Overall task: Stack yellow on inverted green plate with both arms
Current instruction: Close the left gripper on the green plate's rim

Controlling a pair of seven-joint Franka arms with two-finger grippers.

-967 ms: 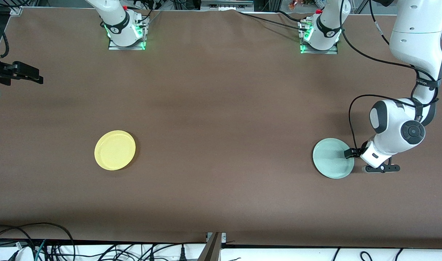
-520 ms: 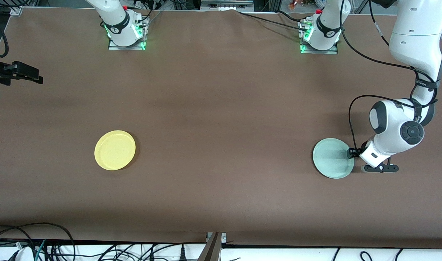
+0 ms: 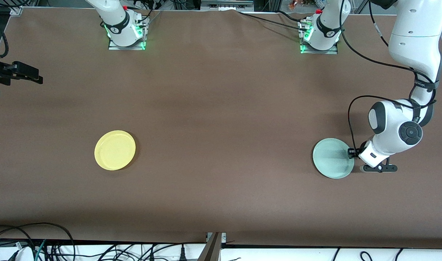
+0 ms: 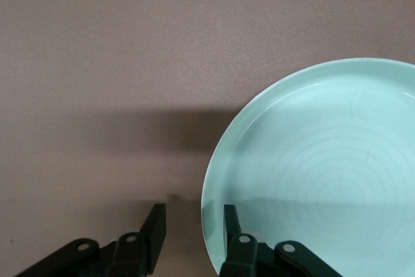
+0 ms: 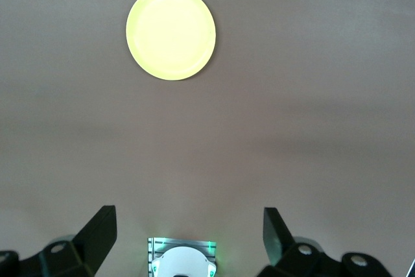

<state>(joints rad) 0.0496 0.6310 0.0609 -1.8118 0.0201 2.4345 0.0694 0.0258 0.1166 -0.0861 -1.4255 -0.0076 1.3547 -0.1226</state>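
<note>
The left claw is straddling the rim of the upright green plate at the left arm's end of the surface, fingers narrowed but showing a gap, so a thin bite risks the plate slipping mid-flip, while the right claw is waiting wide open, high above the surface with the yellow plate below it.
</note>
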